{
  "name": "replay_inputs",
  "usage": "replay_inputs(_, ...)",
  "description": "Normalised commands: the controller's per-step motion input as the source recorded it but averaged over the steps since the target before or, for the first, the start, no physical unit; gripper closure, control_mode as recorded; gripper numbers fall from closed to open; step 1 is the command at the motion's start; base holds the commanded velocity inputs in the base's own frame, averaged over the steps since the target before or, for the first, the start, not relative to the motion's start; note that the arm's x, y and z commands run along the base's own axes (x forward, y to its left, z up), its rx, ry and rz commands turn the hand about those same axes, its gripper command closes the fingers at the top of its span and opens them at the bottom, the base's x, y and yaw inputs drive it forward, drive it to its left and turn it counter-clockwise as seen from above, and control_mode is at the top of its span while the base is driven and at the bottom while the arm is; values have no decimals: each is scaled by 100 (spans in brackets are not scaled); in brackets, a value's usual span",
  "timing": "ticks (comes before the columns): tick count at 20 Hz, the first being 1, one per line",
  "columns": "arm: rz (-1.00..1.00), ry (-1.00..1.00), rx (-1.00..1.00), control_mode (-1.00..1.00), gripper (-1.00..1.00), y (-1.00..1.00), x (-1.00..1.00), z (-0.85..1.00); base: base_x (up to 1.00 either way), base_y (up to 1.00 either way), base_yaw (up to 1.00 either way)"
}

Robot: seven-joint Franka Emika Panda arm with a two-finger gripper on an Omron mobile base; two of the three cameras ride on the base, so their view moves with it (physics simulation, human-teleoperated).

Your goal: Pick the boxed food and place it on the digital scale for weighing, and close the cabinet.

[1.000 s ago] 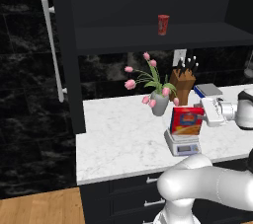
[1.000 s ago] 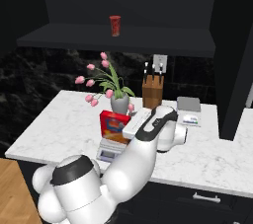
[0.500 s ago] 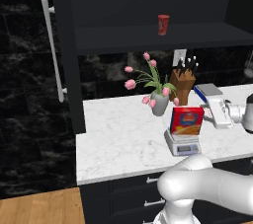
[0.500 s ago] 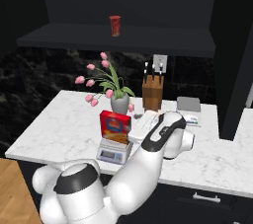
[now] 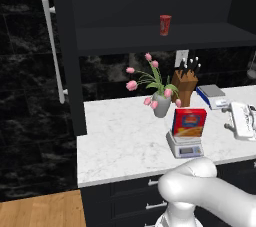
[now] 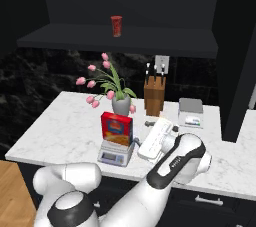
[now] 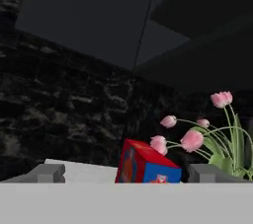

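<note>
Hand [image 6: 150, 147] spread wide and holding nothing, just beside the boxed food [image 6: 116, 128], which stands upright on the digital scale [image 6: 116, 153].

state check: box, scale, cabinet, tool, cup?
boxed food: upright on the scale, released
digital scale: on the counter, loaded
cabinet: door open
tool: open, empty, clear of the box
red cup: upright on the shelf

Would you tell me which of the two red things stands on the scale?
The boxed food, upright on the digital scale on the counter; the red cup stands on the open cabinet's shelf.
</note>
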Motion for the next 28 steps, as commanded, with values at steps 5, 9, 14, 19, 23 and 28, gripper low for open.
replay_inputs(5, -36, -47, 0, -100, -100, 0, -55, 32, 0, 0, 0)
replay_inputs(9, -40, -49, 0, -100, -100, 0, -15, 33, 0, 0, 0)
replay_inputs(14, -33, -40, 1, -100, -100, -9, 0, 32, 0, 0, 0)
replay_inputs(19, -17, -31, 3, -100, -100, -38, 0, 34, 0, 0, 0)
replay_inputs(23, -10, -26, 0, -100, -100, -66, -1, 45, 0, 0, 0)
replay_inputs(28, -20, -22, 0, -100, -100, -86, 0, 40, 0, 0, 0)
